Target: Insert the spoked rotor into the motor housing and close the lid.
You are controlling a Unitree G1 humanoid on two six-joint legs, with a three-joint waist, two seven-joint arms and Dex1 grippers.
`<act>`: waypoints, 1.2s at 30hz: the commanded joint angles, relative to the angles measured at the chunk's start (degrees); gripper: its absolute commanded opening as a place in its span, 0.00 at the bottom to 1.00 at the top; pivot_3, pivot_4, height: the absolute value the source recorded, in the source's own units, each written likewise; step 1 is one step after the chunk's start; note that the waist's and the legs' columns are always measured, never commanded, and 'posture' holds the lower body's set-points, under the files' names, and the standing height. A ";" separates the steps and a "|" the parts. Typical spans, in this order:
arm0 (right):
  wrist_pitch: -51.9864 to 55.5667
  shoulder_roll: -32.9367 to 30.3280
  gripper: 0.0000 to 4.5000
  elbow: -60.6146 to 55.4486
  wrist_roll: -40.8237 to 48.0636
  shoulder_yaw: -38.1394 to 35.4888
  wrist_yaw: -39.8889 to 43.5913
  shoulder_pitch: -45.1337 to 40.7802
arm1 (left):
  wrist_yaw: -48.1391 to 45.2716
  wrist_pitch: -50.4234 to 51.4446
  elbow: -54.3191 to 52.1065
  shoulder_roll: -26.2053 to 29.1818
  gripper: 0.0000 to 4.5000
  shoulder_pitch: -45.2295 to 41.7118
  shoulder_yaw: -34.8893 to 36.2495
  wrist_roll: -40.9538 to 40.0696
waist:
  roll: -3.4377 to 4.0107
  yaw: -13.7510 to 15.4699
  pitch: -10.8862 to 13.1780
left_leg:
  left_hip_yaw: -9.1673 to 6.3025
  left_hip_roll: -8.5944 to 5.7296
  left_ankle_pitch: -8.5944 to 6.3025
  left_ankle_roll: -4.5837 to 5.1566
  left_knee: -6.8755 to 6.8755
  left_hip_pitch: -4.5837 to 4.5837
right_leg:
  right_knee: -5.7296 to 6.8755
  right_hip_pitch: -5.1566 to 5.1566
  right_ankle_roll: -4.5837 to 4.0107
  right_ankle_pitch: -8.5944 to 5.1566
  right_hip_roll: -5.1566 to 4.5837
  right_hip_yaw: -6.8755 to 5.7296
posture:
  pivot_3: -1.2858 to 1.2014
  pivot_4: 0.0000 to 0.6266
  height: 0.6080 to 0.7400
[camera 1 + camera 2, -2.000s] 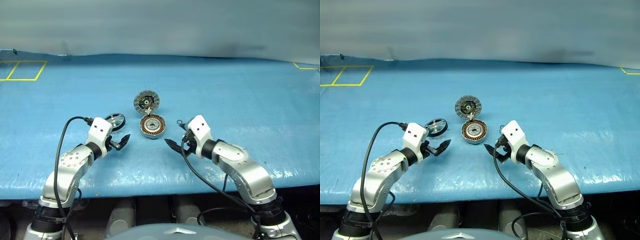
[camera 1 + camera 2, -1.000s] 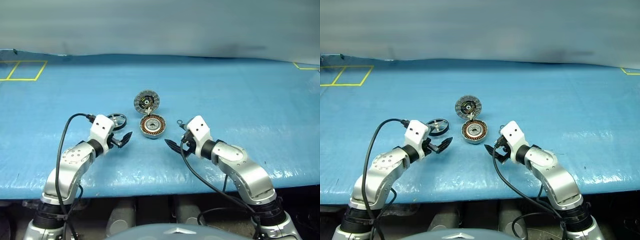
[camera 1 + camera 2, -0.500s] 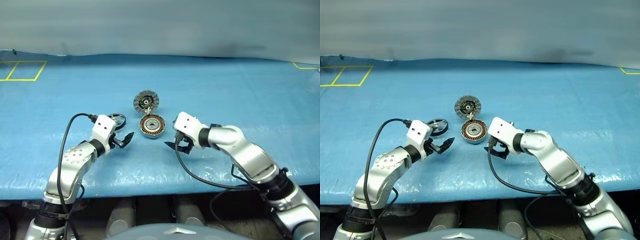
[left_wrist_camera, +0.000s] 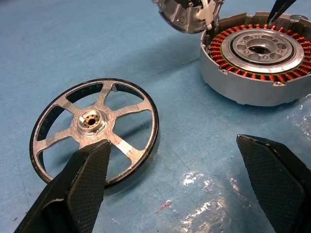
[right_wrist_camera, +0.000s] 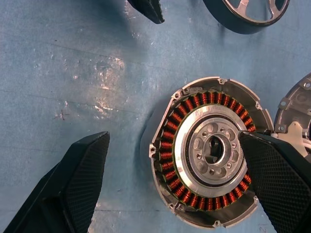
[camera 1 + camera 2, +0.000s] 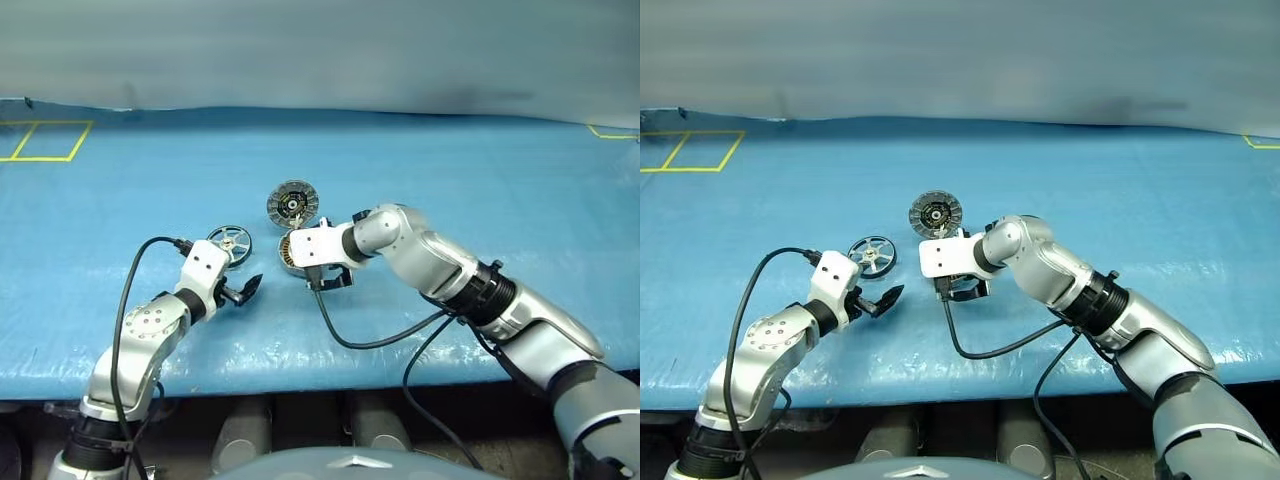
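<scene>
**Rotor not yet picked up — both grippers open**

The spoked rotor [image 4: 95,138] lies flat on the blue table cover [image 6: 500,180], just beside the motor housing [image 5: 209,158]. The lid [image 6: 292,203] stands open at the housing's far edge. The left gripper [image 6: 243,290] waits near the rotor with its fingers spread, holding nothing. The right gripper [image 5: 180,184] hangs over the housing, also wide and empty. The step in hand looks like reaching for the motor housing — next, the right fingers must close on its rim.
</scene>
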 commanded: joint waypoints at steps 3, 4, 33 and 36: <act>-3.71 2.13 1.00 3.79 -2.01 -1.41 2.69 -1.86 | -1.11 -2.69 -3.89 0.10 1.00 0.56 0.75 -0.46 | 0.00 0.00 0.00 | 0.00 0.00 0.00 0.00 0.01 0.00 | 0.01 0.00 0.00 0.00 0.00 0.00 | 0.52 0.24 1.00; -4.09 2.48 1.00 4.54 -2.22 -1.50 3.06 -1.78 | -1.32 -2.86 -4.05 0.13 1.00 0.58 0.76 -0.51 | 0.00 0.00 0.00 | 0.00 0.00 0.00 0.00 0.01 0.00 | 0.01 0.00 0.00 0.00 0.00 0.00 | 0.52 0.24 1.00; -5.74 5.62 0.44 8.81 -6.72 -4.70 6.82 0.58 | -1.90 -3.92 -4.08 -0.17 1.00 0.40 0.65 -0.09 | 0.01 -0.25 -0.01 | 0.01 0.00 0.02 -0.02 0.06 0.17 | 0.11 0.13 0.00 0.01 0.02 0.02 | 0.52 0.24 1.00; -4.16 5.85 0.44 5.63 -6.61 -4.80 7.25 1.94 | -1.99 -3.83 -3.90 -0.11 1.00 0.05 0.49 -0.07 | 0.01 -0.29 -0.01 | 0.00 0.01 0.02 -0.03 0.06 0.18 | 0.13 0.13 0.00 0.01 0.03 0.02 | 0.52 0.24 1.00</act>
